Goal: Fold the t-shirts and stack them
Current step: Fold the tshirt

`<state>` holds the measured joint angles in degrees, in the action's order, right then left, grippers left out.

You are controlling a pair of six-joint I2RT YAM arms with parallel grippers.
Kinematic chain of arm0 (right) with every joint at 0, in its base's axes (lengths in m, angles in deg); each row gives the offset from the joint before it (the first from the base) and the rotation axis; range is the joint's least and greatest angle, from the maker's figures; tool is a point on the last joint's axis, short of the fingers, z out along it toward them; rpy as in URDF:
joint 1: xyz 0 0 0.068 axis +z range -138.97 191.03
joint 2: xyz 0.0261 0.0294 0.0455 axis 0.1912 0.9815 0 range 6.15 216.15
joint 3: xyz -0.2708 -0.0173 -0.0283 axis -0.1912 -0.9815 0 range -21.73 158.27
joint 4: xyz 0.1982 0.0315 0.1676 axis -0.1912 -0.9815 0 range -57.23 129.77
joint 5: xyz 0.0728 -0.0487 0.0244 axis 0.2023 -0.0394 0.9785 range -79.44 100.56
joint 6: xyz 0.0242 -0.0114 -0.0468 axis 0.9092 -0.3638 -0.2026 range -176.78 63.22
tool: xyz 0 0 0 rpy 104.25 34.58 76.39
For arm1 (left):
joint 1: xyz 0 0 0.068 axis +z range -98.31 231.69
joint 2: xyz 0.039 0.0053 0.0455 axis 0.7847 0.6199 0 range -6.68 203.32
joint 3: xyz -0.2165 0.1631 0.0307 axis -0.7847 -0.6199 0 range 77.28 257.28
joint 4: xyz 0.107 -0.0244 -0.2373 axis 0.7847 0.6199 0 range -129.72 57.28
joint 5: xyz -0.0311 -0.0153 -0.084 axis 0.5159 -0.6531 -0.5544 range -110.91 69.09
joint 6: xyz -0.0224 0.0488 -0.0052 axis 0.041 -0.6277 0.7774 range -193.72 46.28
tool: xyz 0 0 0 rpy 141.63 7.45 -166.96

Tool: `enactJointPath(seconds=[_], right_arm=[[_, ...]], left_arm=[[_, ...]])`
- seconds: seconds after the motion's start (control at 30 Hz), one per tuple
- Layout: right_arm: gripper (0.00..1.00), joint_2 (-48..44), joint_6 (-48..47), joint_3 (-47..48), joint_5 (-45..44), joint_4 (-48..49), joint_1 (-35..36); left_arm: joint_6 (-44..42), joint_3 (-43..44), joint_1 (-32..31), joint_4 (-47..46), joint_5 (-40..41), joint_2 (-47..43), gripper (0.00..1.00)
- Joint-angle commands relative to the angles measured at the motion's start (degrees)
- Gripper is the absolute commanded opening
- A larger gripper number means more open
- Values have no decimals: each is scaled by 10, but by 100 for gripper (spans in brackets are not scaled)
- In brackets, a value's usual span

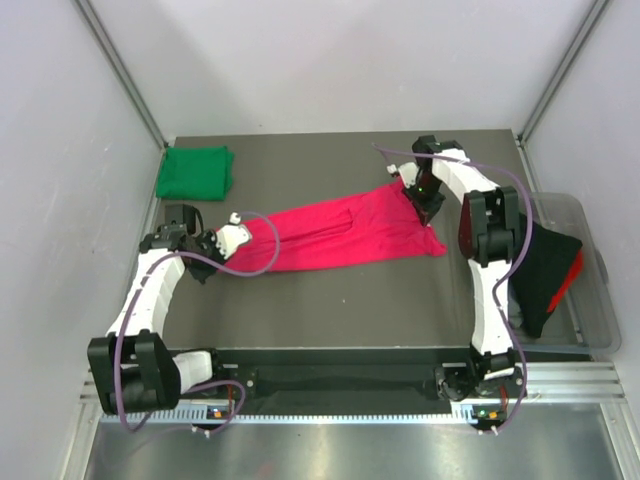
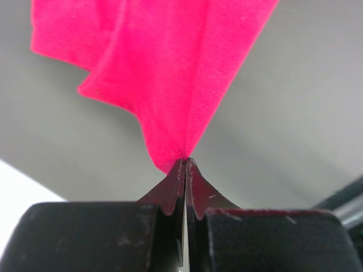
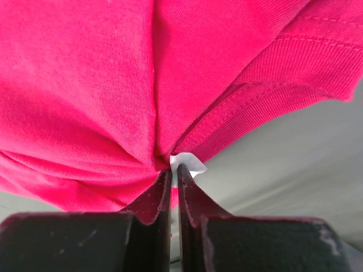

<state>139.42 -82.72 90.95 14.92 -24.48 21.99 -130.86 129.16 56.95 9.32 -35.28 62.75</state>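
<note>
**Top view with wrist details.** The crimson-pink t-shirt [image 1: 340, 232] spans the middle of the frame above the bench [image 1: 330, 310], drawn out from centre left to upper right. The left tool [image 2: 185, 162], its jaws pressed together, pinches a gathered point of the cloth at the left end. The right tool [image 3: 174, 170], also pressed together, pinches cloth beside the white neck label [image 3: 191, 165] at the right end. The emerald green t-shirt [image 1: 196, 172] lies folded in the bench's upper left corner. A clear bin [image 1: 592, 262] at the right edge holds dark and red cloth [image 1: 548, 275].
</note>
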Motion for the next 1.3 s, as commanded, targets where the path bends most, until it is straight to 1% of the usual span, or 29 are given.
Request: enactJointPath(seconds=[0.0, 0.1, 0.17, 0.2, 0.3, 0.33, 0.37, 0.4, 0.53, 0.67, 0.8, 0.93, 1.03, 1.1, 1.2, 1.27], right_arm=[[0, 44, 4, 10, -15, 75, 10], [0, 57, -1, 55, -23, 90, 24], [0, 74, -1, 81, -37, 99, 34], [0, 80, -1, 107, -40, 108, 38], [0, 108, 0, 154, -65, 122, 49], [0, 123, 0, 184, -71, 127, 50], [0, 129, -2, 197, -76, 144, 56], [0, 132, -2, 207, -88, 157, 57], [0, 135, 4, 209, -117, 241, 59], [0, 146, -9, 223, -138, 332, 59], [0, 178, -14, 262, -140, 388, 62], [0, 190, -23, 268, -140, 455, 75], [0, 204, -27, 279, -137, 485, 85], [0, 216, -38, 286, -140, 499, 90], [0, 223, -54, 288, -149, 520, 98], [24, 216, -48, 268, -168, 538, 99]], left_arm=[[-10, -22, 3, 50, -40, -32, 0], [-15, -33, -8, 75, -84, -48, 0], [1, -36, -45, 84, -87, -52, 0], [7, -37, -88, 91, -79, -52, 0], [47, -45, -158, 94, -69, -50, 0], [57, -48, -204, 93, -69, -49, 1], [77, -52, -226, 93, -69, -44, 1], [88, -54, -268, 92, -66, -38, 0], [134, -56, -342, 87, -55, -1, 0], [185, -52, -389, 70, -72, 5, 1], [225, -42, -455, 48, -78, 25, 1], [237, -14, -491, 43, -94, 85, 1], [248, 9, -521, 38, -97, 125, 1], [258, 23, -535, 38, -111, 148, 9], [271, 66, -539, 47, -135, 170, 13], [277, 83, -541, 51, -128, 178, 15]])
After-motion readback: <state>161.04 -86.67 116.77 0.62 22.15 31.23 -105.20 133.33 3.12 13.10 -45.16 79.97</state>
